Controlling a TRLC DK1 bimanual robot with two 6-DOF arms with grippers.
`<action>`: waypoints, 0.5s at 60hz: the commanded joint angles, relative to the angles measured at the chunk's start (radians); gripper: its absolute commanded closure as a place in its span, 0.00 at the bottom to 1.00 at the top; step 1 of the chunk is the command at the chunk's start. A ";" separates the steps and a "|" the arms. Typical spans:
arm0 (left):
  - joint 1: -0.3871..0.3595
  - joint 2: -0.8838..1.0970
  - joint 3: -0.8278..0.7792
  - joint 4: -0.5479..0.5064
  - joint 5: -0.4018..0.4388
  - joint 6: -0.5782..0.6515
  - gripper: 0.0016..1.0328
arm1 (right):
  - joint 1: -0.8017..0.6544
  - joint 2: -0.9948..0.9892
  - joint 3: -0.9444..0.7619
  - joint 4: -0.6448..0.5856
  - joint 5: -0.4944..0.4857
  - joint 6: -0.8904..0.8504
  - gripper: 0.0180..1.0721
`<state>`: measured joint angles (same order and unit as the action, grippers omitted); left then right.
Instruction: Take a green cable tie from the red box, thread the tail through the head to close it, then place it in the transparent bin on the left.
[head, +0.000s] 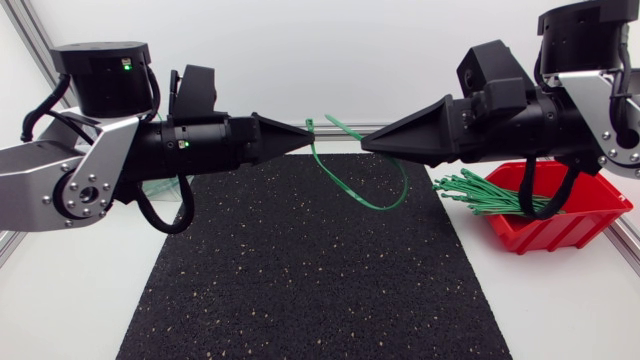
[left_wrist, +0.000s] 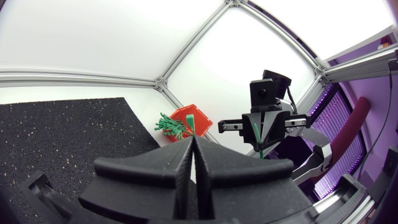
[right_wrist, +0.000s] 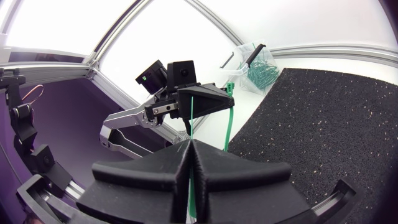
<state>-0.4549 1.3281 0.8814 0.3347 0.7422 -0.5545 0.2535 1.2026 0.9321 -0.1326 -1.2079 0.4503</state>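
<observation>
The white bench (head: 60, 300) carried a black mat (head: 300, 270). Above it my left hand (head: 308, 130) and right hand (head: 366, 143) faced tip to tip, each clamped on the green cable tie (head: 378, 207), whose loop sagged between them. The red box (head: 560, 220) sat under my right arm, with spare ties (head: 480, 195) poking over its rim. The right wrist view showed the transparent bin (right_wrist: 258, 62), which had ties inside and stood beyond my left hand.

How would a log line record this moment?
left gripper: shut on cable tie | right gripper: shut on cable tie | cable tie hangs looped above mat
</observation>
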 joint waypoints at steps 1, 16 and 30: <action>-0.008 -0.013 -0.016 0.020 -0.007 -0.016 0.97 | 0.001 -0.031 -0.036 0.018 0.002 0.041 0.84; 0.012 0.003 -0.004 0.024 -0.006 -0.013 0.97 | 0.012 -0.067 -0.049 0.019 0.002 0.021 0.54; 0.055 0.014 0.005 0.024 0.002 -0.002 0.97 | -0.019 -0.117 -0.038 -0.002 -0.038 -0.025 0.07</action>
<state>-0.4191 1.3285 0.8814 0.3416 0.7353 -0.5537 0.2440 1.1282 0.9138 -0.1307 -1.2312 0.4477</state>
